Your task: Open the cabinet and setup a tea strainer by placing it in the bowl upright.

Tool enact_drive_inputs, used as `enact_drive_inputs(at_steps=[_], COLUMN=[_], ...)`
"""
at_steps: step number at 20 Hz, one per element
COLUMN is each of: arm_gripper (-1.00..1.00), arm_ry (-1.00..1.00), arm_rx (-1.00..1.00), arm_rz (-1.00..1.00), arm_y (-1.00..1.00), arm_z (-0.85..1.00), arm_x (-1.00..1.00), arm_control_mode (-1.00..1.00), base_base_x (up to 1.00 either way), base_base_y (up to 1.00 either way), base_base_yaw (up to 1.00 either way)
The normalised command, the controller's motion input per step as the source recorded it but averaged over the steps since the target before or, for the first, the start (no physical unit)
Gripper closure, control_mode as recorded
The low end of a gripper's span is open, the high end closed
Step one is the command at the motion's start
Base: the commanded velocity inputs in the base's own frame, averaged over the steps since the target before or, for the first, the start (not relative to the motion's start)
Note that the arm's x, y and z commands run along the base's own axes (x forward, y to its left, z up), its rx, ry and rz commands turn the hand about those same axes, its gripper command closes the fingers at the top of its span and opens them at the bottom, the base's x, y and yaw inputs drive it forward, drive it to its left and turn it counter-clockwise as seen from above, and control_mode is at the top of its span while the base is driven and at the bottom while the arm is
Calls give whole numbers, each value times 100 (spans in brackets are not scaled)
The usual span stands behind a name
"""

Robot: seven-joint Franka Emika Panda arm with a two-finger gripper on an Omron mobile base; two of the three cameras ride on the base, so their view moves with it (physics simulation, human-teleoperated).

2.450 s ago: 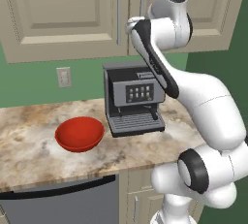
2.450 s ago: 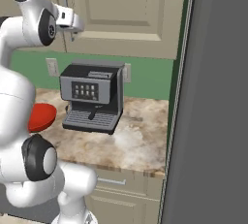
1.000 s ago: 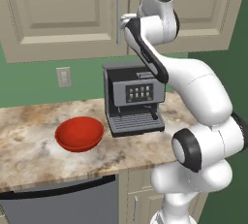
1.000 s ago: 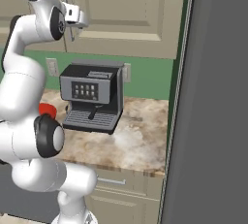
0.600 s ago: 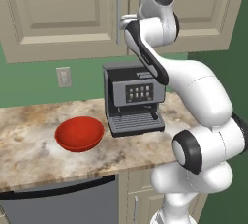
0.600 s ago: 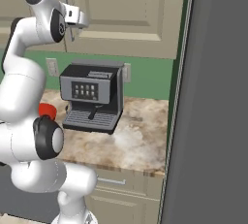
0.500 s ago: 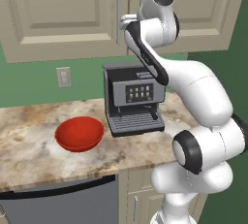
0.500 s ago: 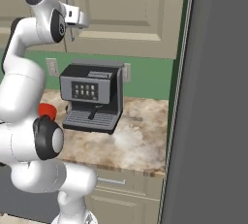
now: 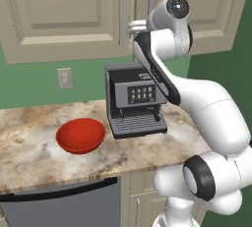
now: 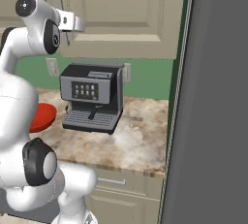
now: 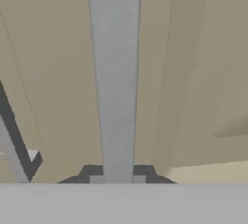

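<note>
Up at the cabinet (image 9: 64, 14), the hand (image 9: 132, 26) is clamped on a handle (image 11: 115, 72): from the hand's own camera the silver bar runs straight up from between the two dark fingertips (image 11: 80, 175), which sit tight against either side of it. From the left base camera the hand reaches toward 9 o'clock from the arm's wrist and meets the doors near the middle seam, between the two vertical bars, at about their lower third. I cannot tell from the base cameras which bar it holds. The right door looks slightly ajar, the left one shut.

Below, on the marbled bench (image 9: 29, 157), the red bowl (image 9: 80, 135) sits upright at about 8 o'clock from the hand, well apart from it, with nothing visible inside. Just beside the bowl, at its 3 o'clock, stands the dark coffee machine (image 9: 134, 104), directly under the hand. A wall socket (image 9: 64, 77) is on the green wall at 11 o'clock from the bowl. From the right base camera a tall grey panel (image 10: 213, 97) rises along the bench's 3 o'clock end.
</note>
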Motion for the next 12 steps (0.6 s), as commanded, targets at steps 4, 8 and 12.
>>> enact_drive_inputs(at_steps=[4, 8, 12], arm_gripper=[100, 100, 100], arm_ry=[-9, -8, -1], arm_rx=[1, 4, 7], arm_rz=[2, 0, 0], arm_y=[-43, -49, -38], arm_z=[3, 3, 2], arm_x=[-100, -100, -100], arm_control_mode=[-100, -100, -100], base_base_x=[0, 0, 0], base_base_y=[0, 0, 0], base_base_yaw=[0, 0, 0])
